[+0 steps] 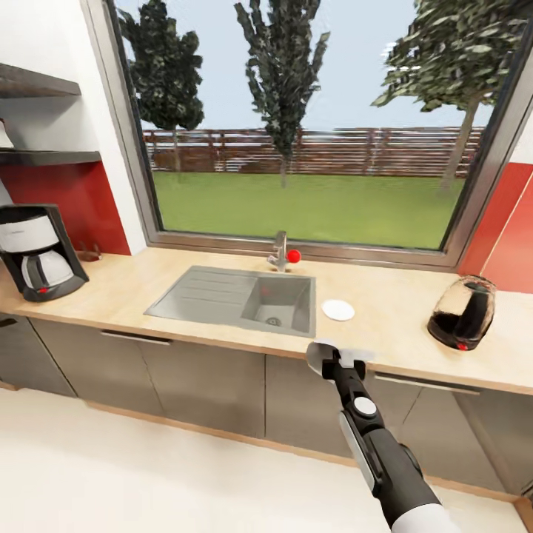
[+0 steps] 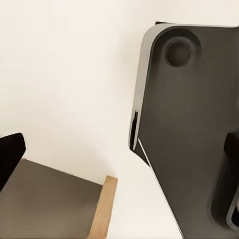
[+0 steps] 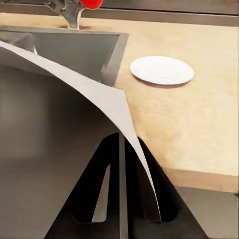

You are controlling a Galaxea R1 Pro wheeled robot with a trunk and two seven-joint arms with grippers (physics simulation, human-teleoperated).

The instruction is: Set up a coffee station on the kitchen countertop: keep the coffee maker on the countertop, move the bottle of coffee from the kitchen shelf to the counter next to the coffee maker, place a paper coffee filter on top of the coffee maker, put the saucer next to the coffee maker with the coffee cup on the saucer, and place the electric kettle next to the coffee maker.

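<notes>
Right gripper (image 3: 119,199) pinches thin white paper coffee filter (image 3: 84,84), seemingly fanning toward sink; left claw state indiscernible.

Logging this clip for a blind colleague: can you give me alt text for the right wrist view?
The right gripper is shut on the paper coffee filter, a thin white curved sheet. Beyond it, the saucer lies flat on the kitchen countertop, just beside the steel sink.
</notes>
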